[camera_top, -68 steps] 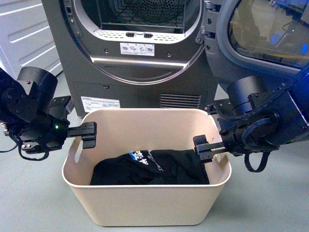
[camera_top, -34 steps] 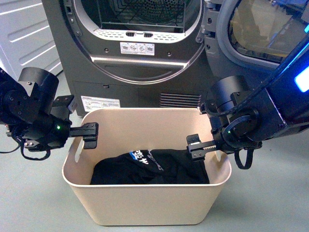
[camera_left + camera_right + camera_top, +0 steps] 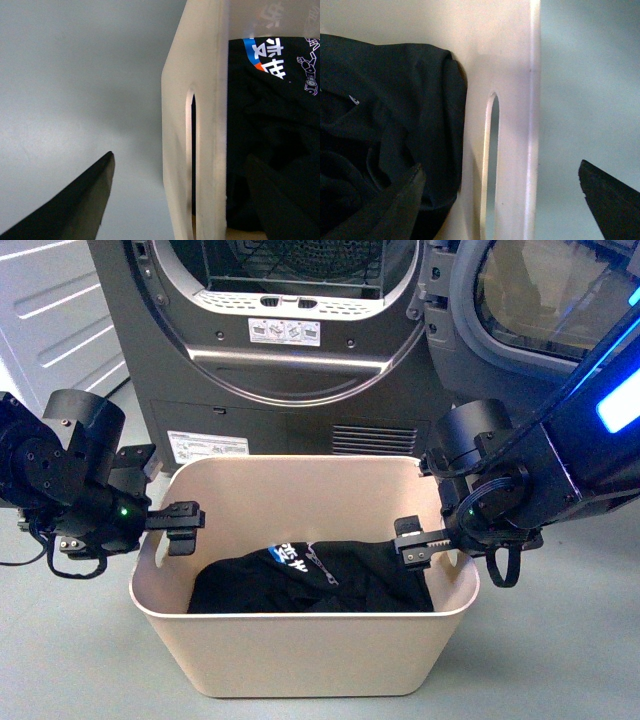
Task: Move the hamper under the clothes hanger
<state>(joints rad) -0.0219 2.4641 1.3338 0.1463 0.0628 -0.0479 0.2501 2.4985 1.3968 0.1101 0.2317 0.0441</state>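
Grey dryer with its door open fills the background; no clothes hanger is in any view, so which way to carry can't be told. The hamper sits on the floor right in front of the dryer, centred between the arms. Its long axis runs left to right, one short side facing each arm, both equally near. A black garment lies inside. The left gripper is spread wide over the left short wall, one finger inside and one outside, holding nothing. The right gripper straddles the right wall the same way, jaws apart, not clamped. The slot handles lie between the fingers, so the likely next step is closing on both walls.
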